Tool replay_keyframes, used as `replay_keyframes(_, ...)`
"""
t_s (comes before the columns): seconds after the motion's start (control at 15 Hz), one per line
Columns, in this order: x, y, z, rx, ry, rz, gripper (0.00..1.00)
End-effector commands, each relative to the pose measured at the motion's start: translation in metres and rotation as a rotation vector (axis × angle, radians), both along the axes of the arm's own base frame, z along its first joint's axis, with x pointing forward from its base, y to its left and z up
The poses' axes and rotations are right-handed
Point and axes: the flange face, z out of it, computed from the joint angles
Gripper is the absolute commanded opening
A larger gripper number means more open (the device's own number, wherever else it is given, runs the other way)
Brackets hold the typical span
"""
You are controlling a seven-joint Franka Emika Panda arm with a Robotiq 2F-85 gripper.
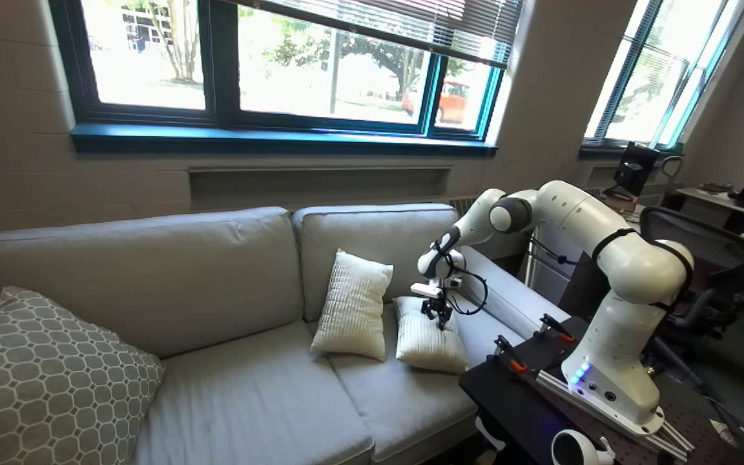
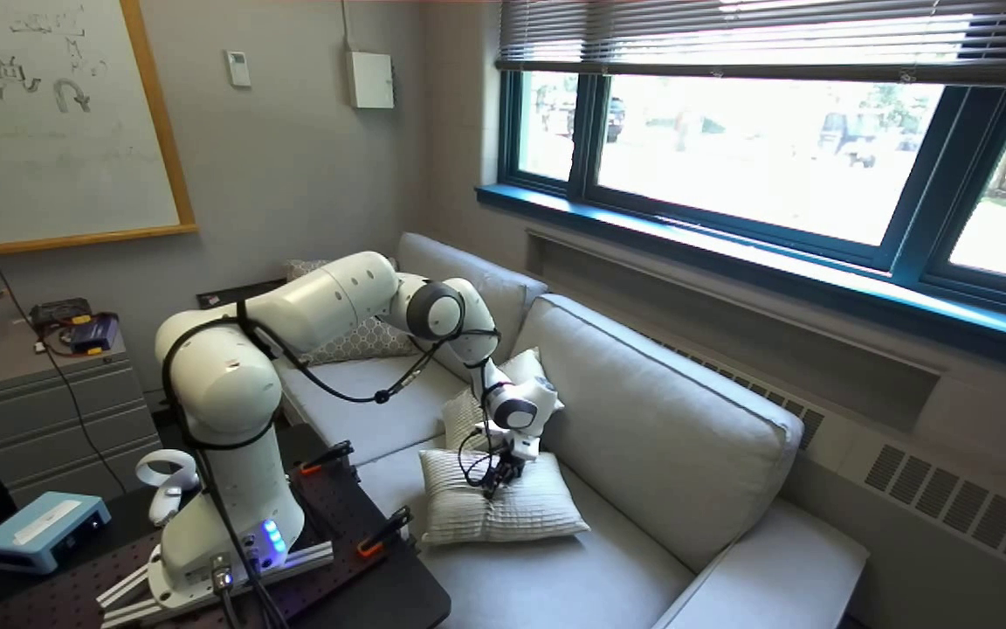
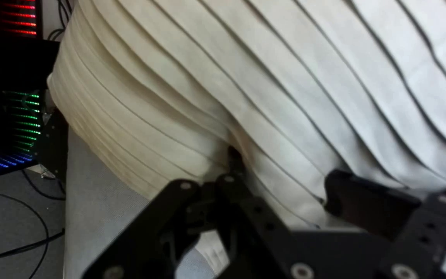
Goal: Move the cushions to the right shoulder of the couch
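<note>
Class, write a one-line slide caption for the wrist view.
An open claw against a pleated cream cushion, with grey couch fabric showing past its edge.

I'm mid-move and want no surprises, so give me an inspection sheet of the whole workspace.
Surface: light grey couch seat beside a black table.
Job's things: near cushion lies on the seat; far cushion leans, apparently against the couch back; armrest bears neither.
Clutter: patterned pillow at the couch's far end; blue box on the table.
Gripper: open, fingers apart, one tip in a fold of the near cushion.
Cables: black cable loops beside the gripper; contact with the cushion unclear.
Surroundings: window behind the couch; whiteboard on the wall.
</note>
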Motion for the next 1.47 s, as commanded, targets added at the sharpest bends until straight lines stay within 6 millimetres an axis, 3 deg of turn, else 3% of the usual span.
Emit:
replay_keyframes(0.0,0.033,-0.007,0.041,-0.038,-0.09,-0.033,0.22)
replay_keyframes(0.13,0.054,-0.007,0.092,-0.071,-0.204,-0.033,0.08)
replay_keyframes(0.4,0.087,-0.014,0.184,-0.161,-0.457,-0.056,0.01)
replay_keyframes(0.47,0.091,-0.014,0.208,-0.17,-0.499,-0.042,0.02)
replay_keyframes(0.53,0.094,-0.01,0.231,-0.166,-0.52,-0.009,0.09)
replay_keyframes(0.6,0.096,-0.006,0.245,-0.156,-0.53,0.036,0.27)
replay_keyframes(0.73,0.099,0.007,0.262,-0.101,-0.503,0.126,0.38)
replay_keyframes(0.87,0.096,0.022,0.265,-0.008,-0.462,0.197,0.51)
replay_keyframes(0.93,0.106,0.015,0.257,-0.073,-0.491,0.135,0.34)
replay_keyframes(1.07,0.104,0.024,0.26,-0.034,-0.475,0.172,0.49)
replay_keyframes(1.13,0.103,0.024,0.259,-0.03,-0.473,0.178,0.51)
replay_keyframes(1.2,0.104,0.026,0.252,-0.102,-0.455,0.202,0.76)
replay_keyframes(1.27,0.106,0.024,0.246,-0.186,-0.443,0.22,0.77)
replay_keyframes(1.4,0.111,0.024,0.231,-0.291,-0.412,0.264,0.89)
